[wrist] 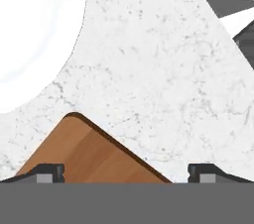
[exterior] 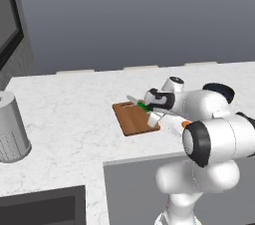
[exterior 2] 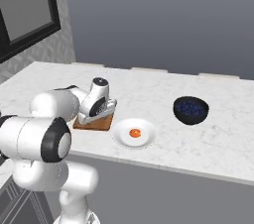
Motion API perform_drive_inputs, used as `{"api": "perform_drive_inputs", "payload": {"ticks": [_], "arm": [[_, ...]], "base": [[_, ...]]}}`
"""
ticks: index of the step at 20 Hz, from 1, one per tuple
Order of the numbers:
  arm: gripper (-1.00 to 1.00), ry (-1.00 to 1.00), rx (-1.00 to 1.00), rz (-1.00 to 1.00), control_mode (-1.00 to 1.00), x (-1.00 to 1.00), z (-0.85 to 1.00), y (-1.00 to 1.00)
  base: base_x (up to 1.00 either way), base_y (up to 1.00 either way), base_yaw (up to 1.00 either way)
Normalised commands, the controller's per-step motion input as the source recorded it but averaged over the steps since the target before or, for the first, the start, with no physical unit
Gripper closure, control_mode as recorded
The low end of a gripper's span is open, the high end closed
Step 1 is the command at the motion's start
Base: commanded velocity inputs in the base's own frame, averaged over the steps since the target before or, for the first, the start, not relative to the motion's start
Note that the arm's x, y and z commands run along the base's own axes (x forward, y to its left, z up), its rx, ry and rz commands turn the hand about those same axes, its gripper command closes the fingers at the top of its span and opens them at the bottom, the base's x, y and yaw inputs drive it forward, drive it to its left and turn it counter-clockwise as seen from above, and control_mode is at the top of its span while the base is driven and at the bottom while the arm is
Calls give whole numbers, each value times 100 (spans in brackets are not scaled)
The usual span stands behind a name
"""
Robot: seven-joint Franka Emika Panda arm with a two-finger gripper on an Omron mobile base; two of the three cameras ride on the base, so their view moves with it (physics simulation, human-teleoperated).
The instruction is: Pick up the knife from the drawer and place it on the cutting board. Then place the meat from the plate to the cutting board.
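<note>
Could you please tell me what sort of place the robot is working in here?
It looks like a kitchen: a marble countertop carrying a wooden cutting board, a white plate with meat, and grey cabinets below.

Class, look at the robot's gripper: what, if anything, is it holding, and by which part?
Nothing. The gripper is open over the cutting board; the knife lies on the board.

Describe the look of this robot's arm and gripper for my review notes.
The arm is built of glossy white rounded segments with black bands at the joints. The wrist is a white cylinder with a dark-rimmed cap. The gripper has a white body with a dark part and two small dark finger tips. No cables or markings are visible.
</note>
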Motion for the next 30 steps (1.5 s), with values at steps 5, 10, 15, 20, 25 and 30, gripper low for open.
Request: {"api": "perform_drive_inputs", "payload": {"ticks": [5,10,15,20,25,30], "arm": [[-100,-4,0,-4,-100,-59,100,-63],[-100,1,0,-11,-100,2,68,-99],[-100,14,-1,-15,-100,31,8,-98],[-100,6,-3,-18,-100,31,-17,-60],[-100,0,-14,-15,-100,-1,-71,-1],[-100,0,-7,-11,-100,11,-49,8]], "base": [[0,0,0],[0,0,0],[0,0,0],[0,0,0],[0,0,0],[0,0,0]]}}
